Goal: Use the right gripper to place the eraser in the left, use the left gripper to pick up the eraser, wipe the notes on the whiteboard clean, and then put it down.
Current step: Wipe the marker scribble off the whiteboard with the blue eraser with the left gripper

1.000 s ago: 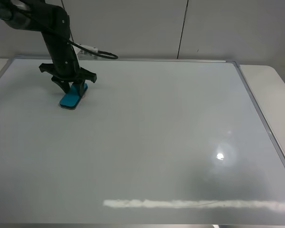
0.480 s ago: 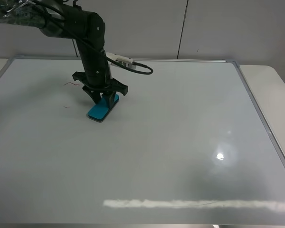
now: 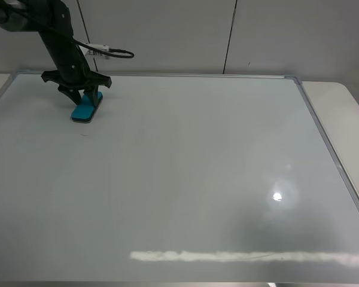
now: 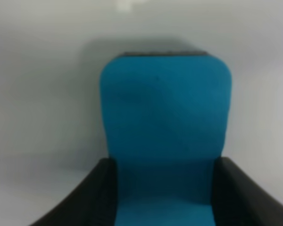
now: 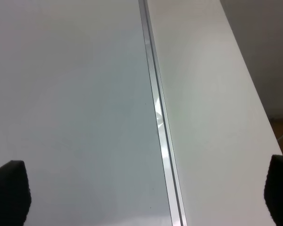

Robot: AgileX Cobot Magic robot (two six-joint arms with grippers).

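- The large glossy white whiteboard (image 3: pixel 197 179) with its thin silver frame (image 3: pixel 197 75) fills the scene. I can find only one short, faint red stroke on it now, though half a second ago faint red strokes showed at the far left.
- My black claw-shaped left gripper (image 3: pixel 87 98) is clamped tight on the eraser. It has swung from further right into the far-left corner.
- The black right gripper (image 5: pixel 144 193) hangs spread wide, holding nothing, over the board's right edge.
- The small teal-blue oblong eraser (image 3: pixel 84 111) rests on the board, pinched at one end. I judge that pressing could pivot it, or it could catch the nearby frame.
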